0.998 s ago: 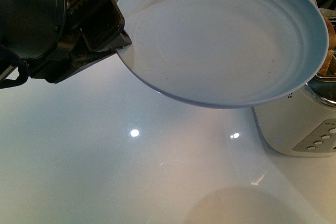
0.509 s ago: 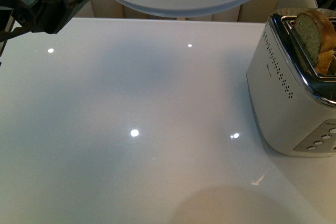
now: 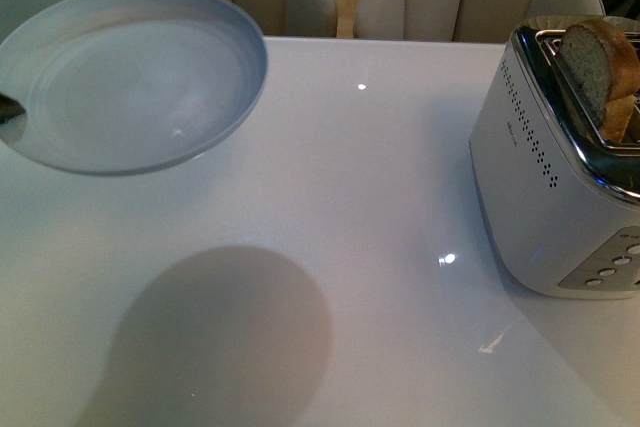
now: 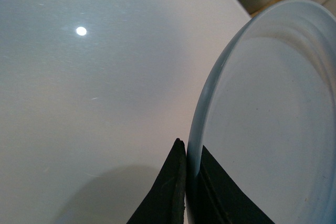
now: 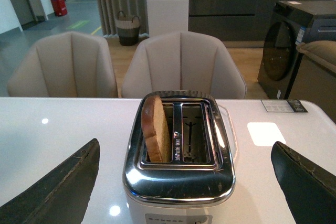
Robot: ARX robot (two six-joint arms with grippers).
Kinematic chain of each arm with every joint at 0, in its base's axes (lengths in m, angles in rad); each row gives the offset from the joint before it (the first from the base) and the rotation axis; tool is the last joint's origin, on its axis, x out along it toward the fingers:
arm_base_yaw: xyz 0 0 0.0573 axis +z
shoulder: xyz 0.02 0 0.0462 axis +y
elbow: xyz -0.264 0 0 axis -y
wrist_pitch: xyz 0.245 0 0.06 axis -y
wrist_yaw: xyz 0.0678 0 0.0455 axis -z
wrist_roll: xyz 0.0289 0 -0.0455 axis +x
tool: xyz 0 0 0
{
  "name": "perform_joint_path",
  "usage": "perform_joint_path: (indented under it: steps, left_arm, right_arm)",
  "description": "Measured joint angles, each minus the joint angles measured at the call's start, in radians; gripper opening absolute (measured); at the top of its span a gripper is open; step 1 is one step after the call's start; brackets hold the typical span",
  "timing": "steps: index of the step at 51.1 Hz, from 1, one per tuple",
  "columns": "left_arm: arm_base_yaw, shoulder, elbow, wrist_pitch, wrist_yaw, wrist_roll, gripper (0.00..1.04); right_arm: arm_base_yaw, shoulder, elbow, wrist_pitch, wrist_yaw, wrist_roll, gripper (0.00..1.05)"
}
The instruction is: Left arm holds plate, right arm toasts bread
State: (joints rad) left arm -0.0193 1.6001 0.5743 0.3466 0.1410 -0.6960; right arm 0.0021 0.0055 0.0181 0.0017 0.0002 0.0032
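Observation:
The pale blue-grey plate hangs empty above the white table at the left, and its shadow lies on the tabletop below. My left gripper is shut on the plate's rim, one black jaw on each side. Only a sliver of the left gripper shows at the left edge of the front view. The bread stands upright in one slot of the silver toaster at the right. My right gripper is open and empty, its fingers spread wide on either side of the toaster and the bread.
The toaster's second slot is empty. Beige chairs stand behind the table's far edge. A small card lies on the table beyond the toaster. A dark appliance stands on the floor farther back.
The plate has swung from close above the camera down to the left side. The bulky left arm has left the front view. The toaster and bread have not moved.

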Motion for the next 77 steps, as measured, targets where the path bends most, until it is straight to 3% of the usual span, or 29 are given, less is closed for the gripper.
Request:
perform_joint_path:
  steps: [9, 29, 44, 77]
  left_arm:
    - [0.072, 0.151, -0.032, 0.142, 0.034, 0.064, 0.03]
    - [0.146, 0.578, -0.038, 0.459, 0.096, 0.148, 0.03]
    - [0.234, 0.727, 0.031, 0.515, 0.123, 0.196, 0.03]
    - [0.239, 0.837, 0.087, 0.577, 0.138, 0.197, 0.03]
  right_arm:
    - [0.0, 0.0, 0.0, 0.0, 0.0, 0.0, 0.96]
    - [0.0, 0.0, 0.0, 0.0, 0.0, 0.0, 0.96]
    - [0.0, 0.0, 0.0, 0.0, 0.0, 0.0, 0.96]
    - [0.0, 0.0, 0.0, 0.0, 0.0, 0.0, 0.96]
